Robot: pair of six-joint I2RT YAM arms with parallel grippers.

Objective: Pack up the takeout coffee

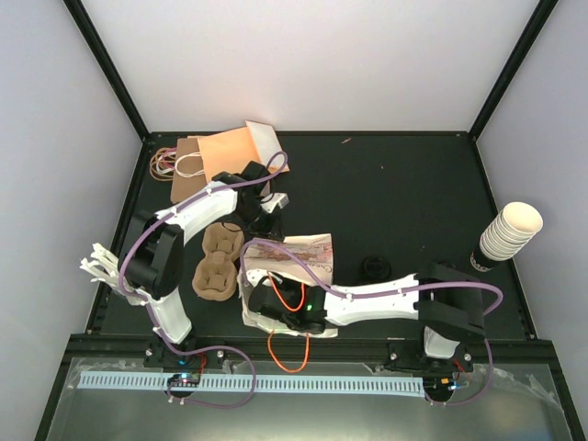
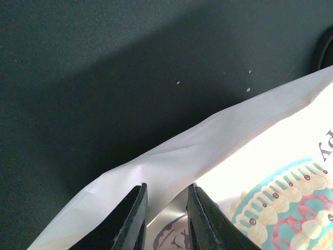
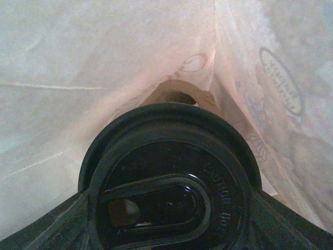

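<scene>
Right fingers [image 3: 49, 229] stand wide and clasp the takeout coffee [image 3: 166, 182], meeting it at 8 and 4 o'clock of its black lid (the cup wall itself is hidden). Left fingers [image 2: 130, 219] stand apart astride the rim of the white printed bag [image 2: 270, 146]. The coffee sits inside the bag, with paper on all sides. Judgement: it is a thin paper cup, light, crushable and liable to spill. It is best held just under the lid rim, where the wall is stiffest, with a modest squeeze.
</scene>
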